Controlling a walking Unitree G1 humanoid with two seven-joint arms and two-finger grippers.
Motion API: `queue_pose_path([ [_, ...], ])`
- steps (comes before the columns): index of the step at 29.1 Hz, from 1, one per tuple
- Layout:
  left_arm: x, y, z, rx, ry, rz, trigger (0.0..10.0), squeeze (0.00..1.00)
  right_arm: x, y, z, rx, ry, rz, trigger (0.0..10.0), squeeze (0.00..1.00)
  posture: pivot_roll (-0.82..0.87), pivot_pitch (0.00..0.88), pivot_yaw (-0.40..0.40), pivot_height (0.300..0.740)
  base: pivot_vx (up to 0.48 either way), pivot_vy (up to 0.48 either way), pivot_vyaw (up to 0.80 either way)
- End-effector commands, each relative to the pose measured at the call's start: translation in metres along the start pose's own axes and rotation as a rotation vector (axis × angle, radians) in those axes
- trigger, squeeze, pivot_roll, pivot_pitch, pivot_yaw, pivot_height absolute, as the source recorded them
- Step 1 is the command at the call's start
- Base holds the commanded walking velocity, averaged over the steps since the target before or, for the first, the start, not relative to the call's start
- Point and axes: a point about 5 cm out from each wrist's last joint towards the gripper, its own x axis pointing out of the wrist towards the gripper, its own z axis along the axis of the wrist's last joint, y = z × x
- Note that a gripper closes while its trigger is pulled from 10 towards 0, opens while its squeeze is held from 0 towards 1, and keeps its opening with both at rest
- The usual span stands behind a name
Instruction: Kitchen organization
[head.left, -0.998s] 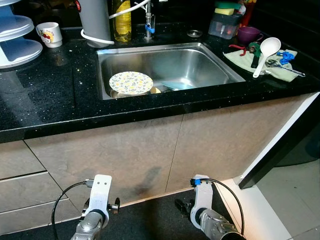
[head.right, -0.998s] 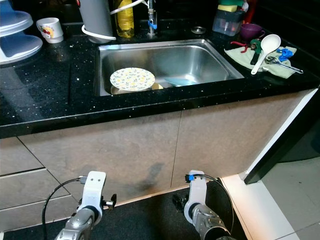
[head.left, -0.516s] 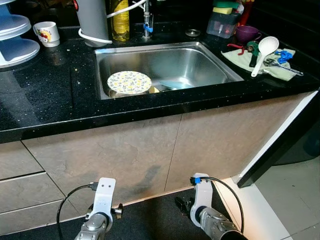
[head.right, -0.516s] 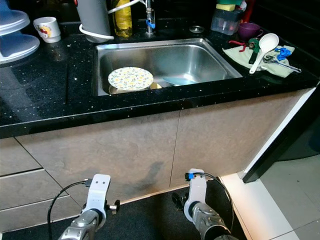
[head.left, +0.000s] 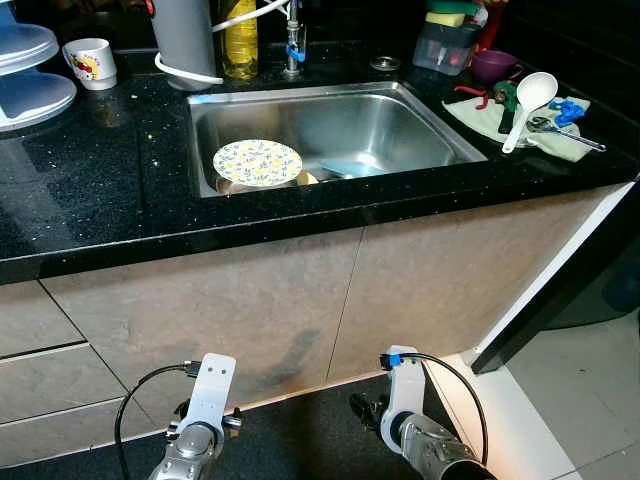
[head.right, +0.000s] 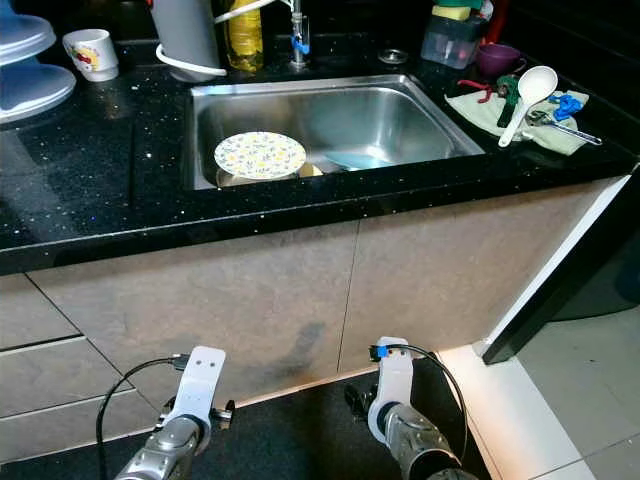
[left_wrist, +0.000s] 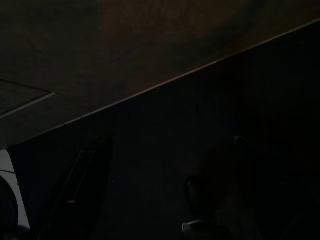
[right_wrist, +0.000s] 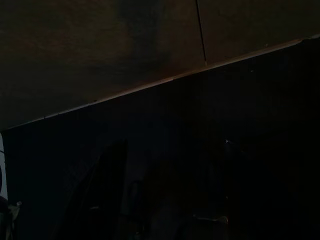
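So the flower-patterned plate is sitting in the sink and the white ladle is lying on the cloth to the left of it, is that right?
Not quite: the white ladle lies on the cloth to the right of the sink, as the left eye view shows. The flower-patterned plate is indeed in the sink.

Head views sharp, wrist views near-black

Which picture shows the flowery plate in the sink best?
The right eye view: the plate sits nearer the middle, whole and sharp. The left eye view shows it just as whole. Both wrist views are dark, facing cupboard and floor.
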Motion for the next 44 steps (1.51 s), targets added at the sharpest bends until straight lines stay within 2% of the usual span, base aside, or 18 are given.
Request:
queue_pose_path([
  [1, -0.0009, -0.0008, -0.0093, -0.013, 0.034, -0.005, 10.0, 0.00, -0.0006, -0.0019, -0.0046, 0.003, 0.027, -0.006, 10.0, 0.00, -0.06, 0.199, -0.069, 0.740, 0.000, 0.000, 0.00],
  [44, 0.0005, -0.0064, -0.0058, -0.040, 0.026, -0.021, 10.0, 0.00, -0.0007, -0.0026, -0.0050, 0.024, 0.035, -0.010, 10.0, 0.00, -0.06, 0.193, -0.067, 0.740, 0.000, 0.000, 0.00],
])
